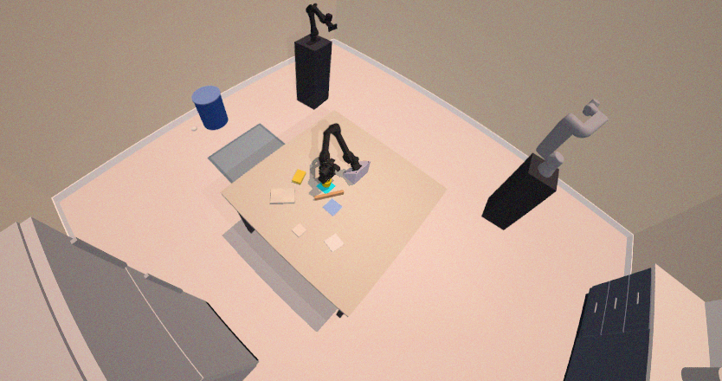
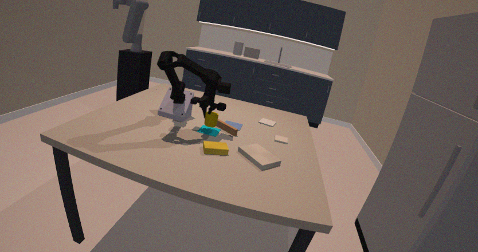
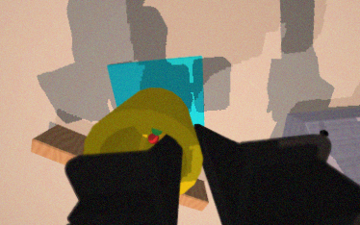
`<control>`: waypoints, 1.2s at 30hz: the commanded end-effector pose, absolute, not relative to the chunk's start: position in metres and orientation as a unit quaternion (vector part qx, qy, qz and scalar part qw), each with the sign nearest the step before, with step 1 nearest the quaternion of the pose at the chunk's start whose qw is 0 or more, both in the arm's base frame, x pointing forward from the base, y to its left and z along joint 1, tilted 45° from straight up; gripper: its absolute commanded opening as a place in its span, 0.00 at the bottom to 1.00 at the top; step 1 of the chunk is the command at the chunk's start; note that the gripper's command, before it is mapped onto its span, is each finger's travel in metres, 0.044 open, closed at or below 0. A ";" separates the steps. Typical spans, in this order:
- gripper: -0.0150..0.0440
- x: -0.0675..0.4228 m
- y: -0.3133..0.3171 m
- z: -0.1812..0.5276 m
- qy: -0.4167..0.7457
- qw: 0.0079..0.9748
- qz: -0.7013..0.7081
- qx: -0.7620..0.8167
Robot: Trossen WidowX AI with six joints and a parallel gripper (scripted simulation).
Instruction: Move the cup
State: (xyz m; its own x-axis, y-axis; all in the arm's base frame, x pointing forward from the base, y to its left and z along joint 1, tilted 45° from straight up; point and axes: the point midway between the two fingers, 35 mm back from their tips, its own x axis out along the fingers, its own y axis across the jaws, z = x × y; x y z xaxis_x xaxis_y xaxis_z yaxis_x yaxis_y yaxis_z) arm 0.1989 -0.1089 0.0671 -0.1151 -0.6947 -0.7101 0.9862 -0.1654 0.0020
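My gripper [image 1: 327, 177] [image 2: 208, 112] [image 3: 187, 130] is shut on the wall of the yellow cup [image 1: 327, 183] [image 2: 211, 119] [image 3: 158, 100]. The cup hangs a little above the cyan pad [image 1: 325, 190] [image 2: 215, 133] [image 3: 125, 83], with a gap below it in the exterior view. In the wrist view a red marble [image 3: 153, 138] and a green marble [image 3: 157, 131] show inside the cup, with a bit of yellow beside them. The fingers hide part of the inside. The blue pad [image 1: 331, 207] [image 2: 236, 125] lies beyond the wooden bar and has nothing on it.
The wooden bar [image 1: 328, 195] [image 2: 228, 128] [image 3: 55, 146] lies between the pads, close to the cup. A yellow block [image 1: 298, 177] [image 2: 215, 148], a flat beige box [image 1: 281, 196] [image 2: 259, 156] and two pale tiles [image 1: 299, 230] [image 1: 333, 242] lie farther off. The lavender arm base [image 1: 357, 175] [image 2: 167, 107] stands nearby.
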 end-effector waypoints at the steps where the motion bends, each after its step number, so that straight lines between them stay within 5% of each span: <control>1: 0.25 0.198 -0.112 0.065 0.247 0.598 -0.704 0.292; 32: 0.25 0.194 -0.126 0.053 0.247 0.597 -0.705 0.293; 36: 0.43 0.194 -0.126 0.053 0.247 0.597 -0.705 0.293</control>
State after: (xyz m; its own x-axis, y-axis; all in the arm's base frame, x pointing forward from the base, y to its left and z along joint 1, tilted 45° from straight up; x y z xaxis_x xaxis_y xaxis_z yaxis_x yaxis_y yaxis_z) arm 0.1941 -0.1262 0.0528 -0.1158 -0.6970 -0.7076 0.9864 -0.1641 0.0002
